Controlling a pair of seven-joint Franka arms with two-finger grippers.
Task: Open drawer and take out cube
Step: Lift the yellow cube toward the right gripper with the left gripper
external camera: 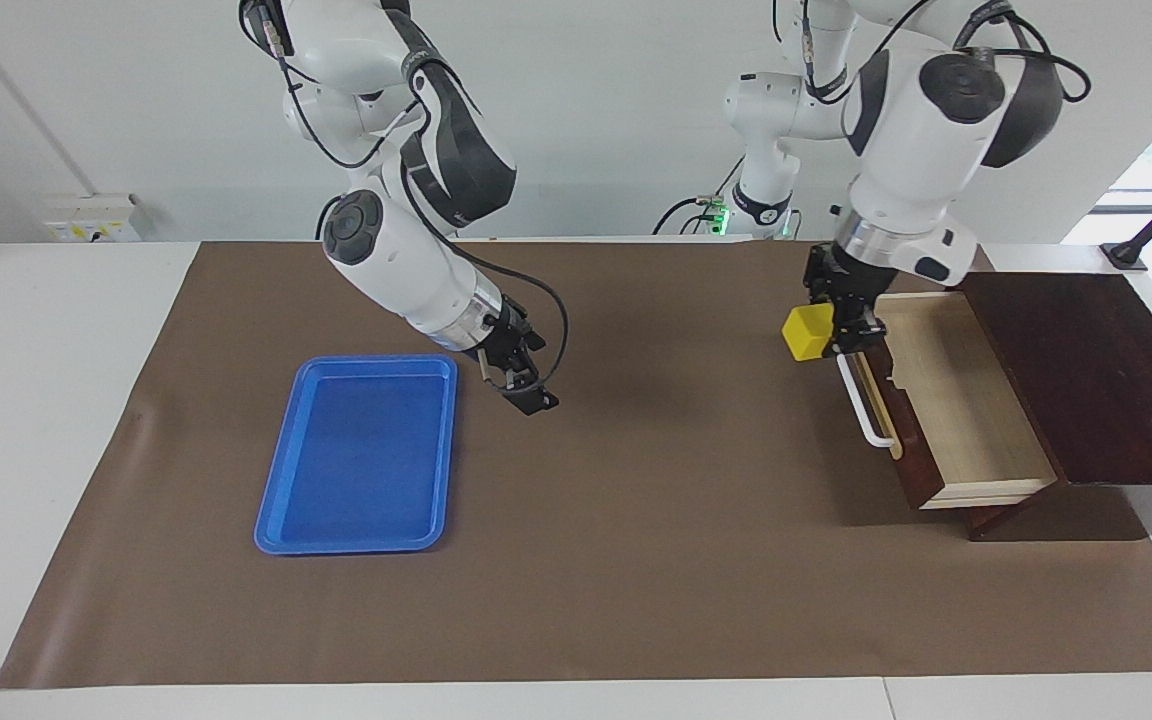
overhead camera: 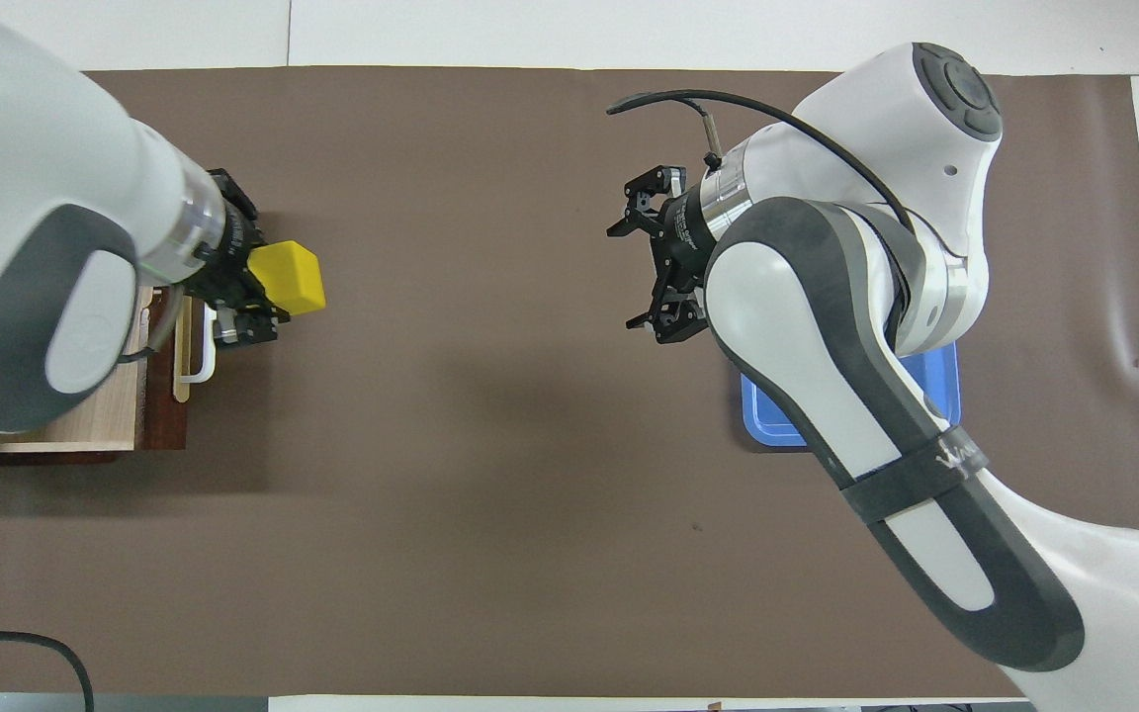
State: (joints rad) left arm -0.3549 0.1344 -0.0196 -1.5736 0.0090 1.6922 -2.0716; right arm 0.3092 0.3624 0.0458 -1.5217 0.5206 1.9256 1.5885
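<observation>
At the robots' end of the desk [external camera: 56, 330], the two arm bases stand along the wall edge, and a brown mat [external camera: 636, 560] covers most of the surface before them. Toward the left arm's end, a dark wooden box [external camera: 1086, 380] sits on the mat, and its drawer [external camera: 946, 400] is pulled out, the pale wood floor bare and the white bar handle [external camera: 861, 405] facing the middle of the desk. The left pincer [external camera: 836, 325] is raised over the middle of the drawer front, right above the handle, and it is closed tight on the cube [external camera: 807, 331], which is yellow and hangs in the air clear of the drawer, out over the mat just in front of the drawer front. In the overhead view the cube [overhead camera: 286, 278] juts from the left pincer [overhead camera: 258, 282] toward the centre of the desk.

Toward the right arm's end, the right pincer [external camera: 526, 385] hovers over bare mat just beside the blue tray [external camera: 281, 500], at its side facing the desk's middle. Its fingers [overhead camera: 641, 188] are spread wide and grip nothing. The tray lies flat on the mat, reaching farther from the robots than either pincer.
</observation>
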